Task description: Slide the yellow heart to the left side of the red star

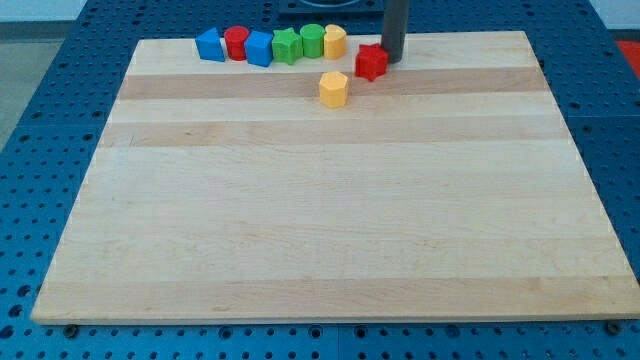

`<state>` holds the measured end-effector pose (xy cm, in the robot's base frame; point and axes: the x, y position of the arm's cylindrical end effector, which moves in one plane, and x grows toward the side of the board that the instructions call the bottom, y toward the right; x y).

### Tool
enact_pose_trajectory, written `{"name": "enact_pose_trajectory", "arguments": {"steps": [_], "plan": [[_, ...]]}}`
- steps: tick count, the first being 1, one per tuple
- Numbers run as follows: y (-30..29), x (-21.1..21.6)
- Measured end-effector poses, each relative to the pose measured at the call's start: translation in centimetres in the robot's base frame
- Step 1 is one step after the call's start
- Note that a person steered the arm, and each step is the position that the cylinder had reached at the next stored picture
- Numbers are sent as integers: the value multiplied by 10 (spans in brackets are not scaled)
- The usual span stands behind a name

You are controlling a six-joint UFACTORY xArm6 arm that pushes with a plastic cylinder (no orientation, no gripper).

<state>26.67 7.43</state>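
Observation:
The red star (371,62) lies near the top edge of the wooden board (330,220), right of centre. My tip (393,59) stands right next to the star's right side, touching or nearly touching it. A yellow block with a rounded top, which looks like the heart (335,41), sits up and to the left of the star, at the right end of a row of blocks. A second yellow block with flat facets, which looks like a hexagon (333,88), lies below and to the left of the star.
A row of blocks runs along the top edge, from the view's left: blue triangle (209,45), red circle (236,43), blue cube (259,48), green star (287,45), green circle (312,40). The board lies on a blue perforated table.

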Motion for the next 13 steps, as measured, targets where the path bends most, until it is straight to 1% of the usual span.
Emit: {"name": "enact_pose_trajectory", "arguments": {"steps": [1,2,3,4,5,6,8,9,10,11,12,13], "plan": [[-1,19],[47,-5],[80,-63],[79,-75],[70,-75],[46,-75],[-39,-74],[-76,-51],[-84,-19],[-79,-36],[-93,-45],[-138,-34]]}}
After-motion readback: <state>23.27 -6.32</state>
